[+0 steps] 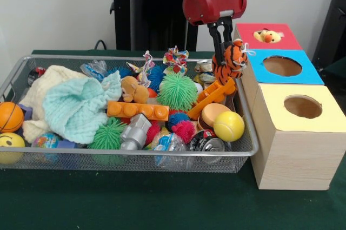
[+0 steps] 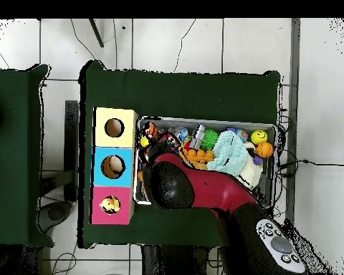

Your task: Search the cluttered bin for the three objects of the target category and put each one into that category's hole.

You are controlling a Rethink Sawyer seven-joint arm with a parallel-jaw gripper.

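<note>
My gripper point(image 1: 222, 50) hangs over the right end of the wire bin point(image 1: 244, 132), shut on a small orange and black striped tiger plush point(image 1: 231, 59). The plush is held in the air above the bin's rim, just left of the blue box point(image 1: 311, 74) with its round hole point(image 1: 281, 66). Behind that box, the hole of the red box point(image 1: 246, 31) holds a yellow-orange plush point(image 1: 268, 36). A brown plush bear point(image 1: 133, 90) lies among the clutter in the bin. In the overhead view my arm point(image 2: 196, 187) hides the gripper and the tiger.
A yellow box point(image 1: 324, 119) with an empty hole stands nearest the camera. The bin holds a green spiky ball point(image 1: 177, 91), an orange brick point(image 1: 138, 111), a yellow ball point(image 1: 228, 126), a teal cloth point(image 1: 81, 105), a can point(image 1: 208, 143) and more. From above, the boxes point(image 2: 112, 167) line the bin's left side.
</note>
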